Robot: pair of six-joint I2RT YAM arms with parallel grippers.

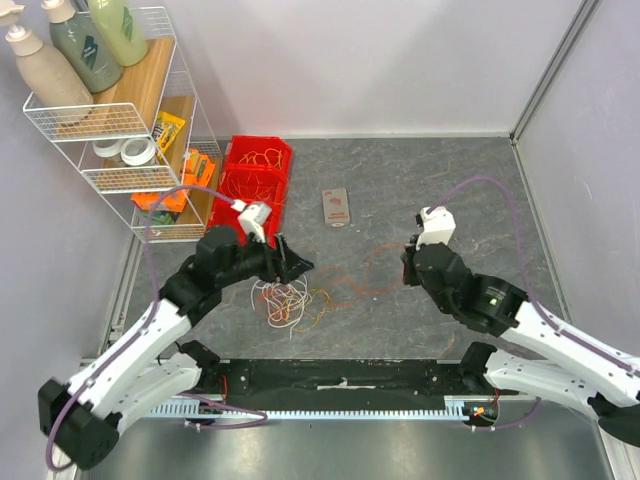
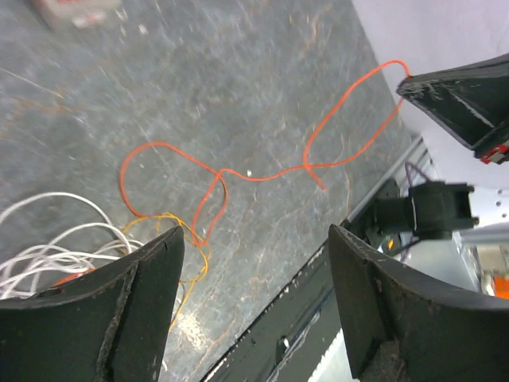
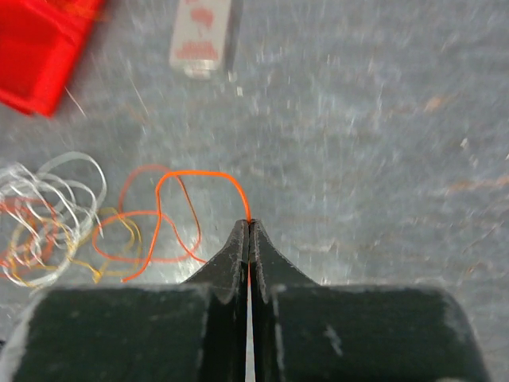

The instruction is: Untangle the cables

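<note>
A tangle of white, orange and yellowish cables (image 1: 285,300) lies on the grey table in front of the left arm. One orange cable (image 1: 372,268) runs out of it to the right. My right gripper (image 1: 409,262) is shut on a bend in that cable; the right wrist view shows the orange cable (image 3: 199,173) pinched at the closed tips of the right gripper (image 3: 248,224). My left gripper (image 1: 296,264) hovers open and empty above the tangle's upper right edge. In the left wrist view the left gripper (image 2: 254,235) frames the orange cable (image 2: 262,177), with white loops (image 2: 48,247) at the left.
A red bin (image 1: 258,175) holding more cables stands at the back left beside a white wire rack (image 1: 120,130) with bottles. A small grey and red device (image 1: 337,207) lies at the back centre. Walls close in on the left, back and right.
</note>
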